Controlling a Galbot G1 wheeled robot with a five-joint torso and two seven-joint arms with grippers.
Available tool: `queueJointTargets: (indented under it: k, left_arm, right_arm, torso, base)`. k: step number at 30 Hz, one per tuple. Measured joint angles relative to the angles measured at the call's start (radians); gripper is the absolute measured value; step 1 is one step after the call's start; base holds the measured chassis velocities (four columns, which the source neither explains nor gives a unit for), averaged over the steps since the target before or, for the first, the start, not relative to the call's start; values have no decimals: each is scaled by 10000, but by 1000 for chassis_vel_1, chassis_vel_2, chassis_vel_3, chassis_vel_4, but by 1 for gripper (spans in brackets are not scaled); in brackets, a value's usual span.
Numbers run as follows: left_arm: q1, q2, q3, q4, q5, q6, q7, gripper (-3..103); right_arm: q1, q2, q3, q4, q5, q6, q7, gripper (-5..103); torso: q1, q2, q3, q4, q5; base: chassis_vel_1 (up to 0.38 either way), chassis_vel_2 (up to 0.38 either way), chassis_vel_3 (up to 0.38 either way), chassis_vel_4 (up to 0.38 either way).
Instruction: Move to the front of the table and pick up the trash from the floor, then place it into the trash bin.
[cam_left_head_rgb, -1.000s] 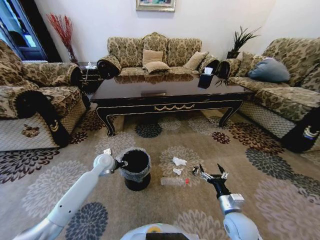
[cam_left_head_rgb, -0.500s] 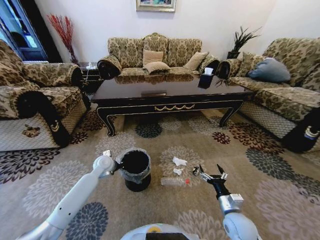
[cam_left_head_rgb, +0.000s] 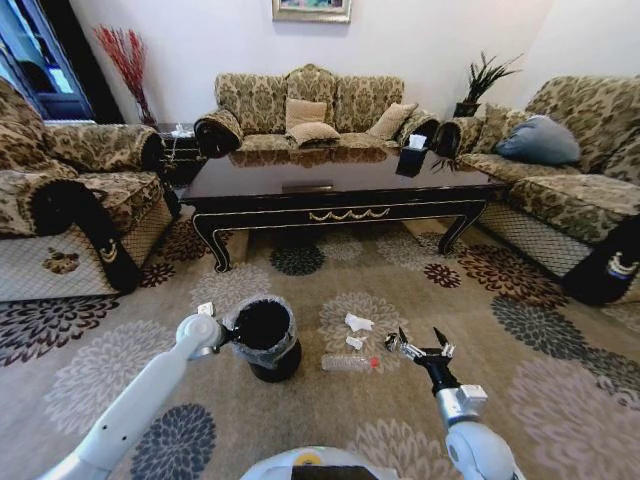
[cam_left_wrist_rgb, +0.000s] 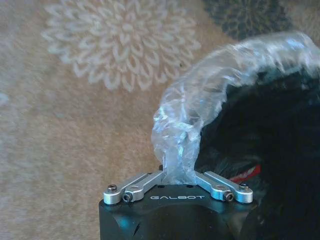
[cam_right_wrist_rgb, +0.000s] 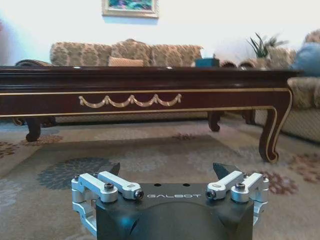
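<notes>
The trash bin (cam_left_head_rgb: 265, 338), black with a translucent liner, stands tilted on the carpet in front of the table (cam_left_head_rgb: 340, 190). My left gripper (cam_left_head_rgb: 226, 338) is shut on its liner-covered rim; in the left wrist view the gripper (cam_left_wrist_rgb: 178, 175) pinches the crumpled liner (cam_left_wrist_rgb: 200, 120). To the right of the bin lie two white paper scraps (cam_left_head_rgb: 358, 322) (cam_left_head_rgb: 354, 342) and a clear bottle (cam_left_head_rgb: 348, 363) with a red cap. My right gripper (cam_left_head_rgb: 420, 346) hovers open just right of the bottle, well above the carpet; in its wrist view the gripper (cam_right_wrist_rgb: 169, 170) faces the table (cam_right_wrist_rgb: 150, 95).
Patterned sofas (cam_left_head_rgb: 310, 110) surround the table on the left, back and right. Floral carpet (cam_left_head_rgb: 520, 380) lies open around the bin and to my right. A potted plant (cam_left_head_rgb: 480, 85) stands in the back right corner.
My left gripper has pulled the bin's rim slightly to the left, tipping the bin. The right arm has stayed put.
</notes>
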Motion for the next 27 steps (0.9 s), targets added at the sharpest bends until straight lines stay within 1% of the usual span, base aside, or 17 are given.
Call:
queueJointTargets:
  k: [1, 2, 3, 5, 8, 9, 13, 14, 16, 17, 19, 20, 23, 24, 27]
  left_arm:
    - [238, 186, -248, -226, -60, 0, -68, 0]
    - [372, 277, -389, -306, -80, 0, -79, 0]
    - [372, 277, -389, -306, -80, 0, -79, 0]
    - [645, 463, -700, -406, -106, 4, -109, 0]
    - [1279, 788, -1359, -703, -198, 3, -112, 0]
    - [1279, 788, -1359, -703, -198, 3, -112, 0]
    - [2216, 982, -2233, -1168, -329, 3, -108, 0]
    - [2216, 982, -2233, -1168, -329, 3, -108, 0]
    - [2587, 1025, -2537, -1359, -336, 3, -105, 0]
    - [2962, 1040, -2811, -1553, -336, 1, -106, 0]
    - [3372, 1042, -3081, -1791, -337, 1, -103, 0]
    - [3372, 1042, -3081, -1791, -337, 1, -103, 0]
    - [3761, 1030, -3324, -2003, -283, 0, -52, 0]
    - [3761, 1030, -3324, -2003, -283, 0, -52, 0]
    - [3962, 974, -3407, -2145, -182, -4, -46, 0]
  right_arm:
    - [116, -55, -84, -44, 230, -276, 171, 100]
    - [193, -84, -150, -88, 331, -447, 270, 100]
    - [193, -84, -150, -88, 331, -447, 270, 100]
    - [444, -166, -358, -271, 581, -871, 552, 100]
    - [1122, -297, -877, -738, 1069, -1767, 1214, 100]
    - [1122, -297, -877, -738, 1069, -1767, 1214, 100]
    - [2406, -214, -1734, -1602, 1991, -2755, 2384, 100]
    - [2406, -214, -1734, -1602, 1991, -2755, 2384, 100]
    - [2964, -84, -2039, -2037, 2132, -2965, 2749, 100]
    - [3456, 44, -2361, -2529, 2250, -3146, 3037, 100]
    - [4153, 180, -2681, -3340, 2218, -3403, 3428, 100]
    - [4153, 180, -2681, -3340, 2218, -3403, 3428, 100]
    - [5153, 439, -3023, -4767, 1949, -3676, 3920, 100]
    - [5153, 439, -3023, -4767, 1949, -3676, 3920, 100]
    - [5989, 671, -3197, -5965, 1777, -3714, 4146, 100]
  torso:
    - [0, 0, 0, 0, -5]
    - [0, 0, 0, 0, -4]
    - [0, 0, 0, 0, -4]
    - [0, -1, 0, 3, -2]
    - [0, -1, -1, 5, 0]
    - [0, -1, -1, 5, 0]
    - [0, 0, -1, 3, 0]
    - [0, 0, -1, 3, 0]
    - [0, 0, -2, 5, 0]
    - [0, 0, -2, 6, 2]
    - [0, 0, -2, 7, 0]
    - [0, 0, -2, 7, 0]
    - [0, 0, -1, 4, 4]
    - [0, 0, -1, 4, 4]
    - [0, 0, 0, 5, 0]
  base:
    - [0, 0, 0, 0]
    - [0, 0, 0, 0]
    - [0, 0, 0, 0]
    - [0, 0, 0, 0]
    - [0, 0, 0, 0]
    - [0, 0, 0, 0]
    - [0, 0, 0, 0]
    - [0, 0, 0, 0]
    - [0, 0, 0, 0]
    - [0, 0, 0, 0]
    - [0, 0, 0, 0]
    - [0, 0, 0, 0]
    - [0, 0, 0, 0]
    - [0, 0, 0, 0]
    - [0, 0, 0, 0]
